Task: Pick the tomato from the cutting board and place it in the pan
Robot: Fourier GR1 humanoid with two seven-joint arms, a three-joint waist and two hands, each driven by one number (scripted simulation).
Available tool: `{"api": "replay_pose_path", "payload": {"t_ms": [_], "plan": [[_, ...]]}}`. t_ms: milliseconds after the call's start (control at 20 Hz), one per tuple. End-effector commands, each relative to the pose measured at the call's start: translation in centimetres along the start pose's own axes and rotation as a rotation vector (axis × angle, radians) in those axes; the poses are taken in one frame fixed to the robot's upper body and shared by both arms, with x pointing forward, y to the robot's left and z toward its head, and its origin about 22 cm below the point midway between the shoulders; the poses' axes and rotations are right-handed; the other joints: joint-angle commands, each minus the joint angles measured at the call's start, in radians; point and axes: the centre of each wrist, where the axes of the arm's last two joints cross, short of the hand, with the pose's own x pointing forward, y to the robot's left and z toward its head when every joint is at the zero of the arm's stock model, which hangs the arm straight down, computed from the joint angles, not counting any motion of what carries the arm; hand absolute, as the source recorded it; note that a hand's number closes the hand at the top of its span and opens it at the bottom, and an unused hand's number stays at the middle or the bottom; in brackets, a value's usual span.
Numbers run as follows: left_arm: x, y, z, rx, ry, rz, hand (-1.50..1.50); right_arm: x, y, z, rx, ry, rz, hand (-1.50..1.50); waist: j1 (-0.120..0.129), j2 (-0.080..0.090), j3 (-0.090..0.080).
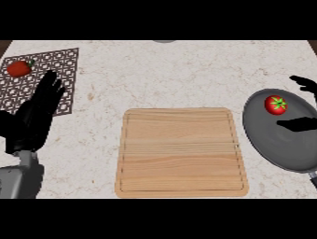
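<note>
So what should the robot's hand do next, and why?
Probably pull the right hand up and away from the pan. The tomato already lies inside the pan, the cutting board is bare, and the hand's fingers look open beside the tomato, not curled round it.

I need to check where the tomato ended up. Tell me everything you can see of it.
The tomato is round, glossy red, with a green star-shaped stem cap facing up. It lies inside the grey pan, near its upper rim, off the cutting board. The right hand is open around it, fingers above and thumb below, not clearly touching.
</note>
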Motion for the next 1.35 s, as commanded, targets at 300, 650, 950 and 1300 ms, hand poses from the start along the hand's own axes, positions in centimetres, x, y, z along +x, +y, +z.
{"api": "replay_pose_path", "payload": {"t_ms": [300, 650, 950, 1300], "plan": [[-1.2, 0.9, 0.4, 0.030, 0.009, -0.003, 0.00, -5.9, -5.7, 3.8, -0.146, 0.004, -0.503, -1.50, -0.026, -0.006, -0.001], [-1.5, 0.8, 1.3, 0.032, -0.002, 0.001, 0.00, -12.2, -12.0, 10.7, -0.111, -0.084, -0.697, -1.50, -0.018, -0.004, -0.001], [-1.4, -0.2, 1.0, 0.031, 0.008, 0.004, 0.00, -14.9, -15.9, 15.6, -0.082, -0.117, -0.704, -1.50, -0.011, -0.001, 0.001], [0.6, -1.0, -0.5, 0.007, 0.009, 0.003, 0.00, -14.4, -16.0, 14.7, -0.090, -0.079, -0.650, -1.50, -0.008, -0.002, 0.000]]}}
